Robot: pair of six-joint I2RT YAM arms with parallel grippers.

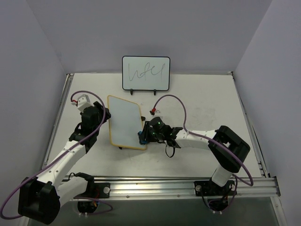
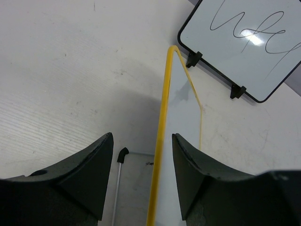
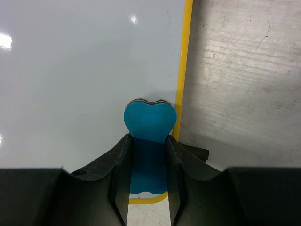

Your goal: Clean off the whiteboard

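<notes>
The whiteboard [image 1: 124,122] with its tan-yellow frame lies tilted in the middle of the table, its white face free of marks. In the right wrist view its face [image 3: 84,70] is clean and glossy. My right gripper [image 1: 143,136] is shut on a blue eraser [image 3: 149,120], which presses on the board's near right corner beside the frame. My left gripper [image 1: 106,115] is at the board's left edge. In the left wrist view its jaws [image 2: 142,136] stand open on either side of the frame edge [image 2: 162,132], with a gap on both sides.
A black-framed whiteboard [image 1: 146,73] with scribbled lines stands upright on black feet at the back; it also shows in the left wrist view [image 2: 244,42]. A thin metal leg with a black tip [image 2: 120,174] lies under the tan board. Purple cables loop over both arms.
</notes>
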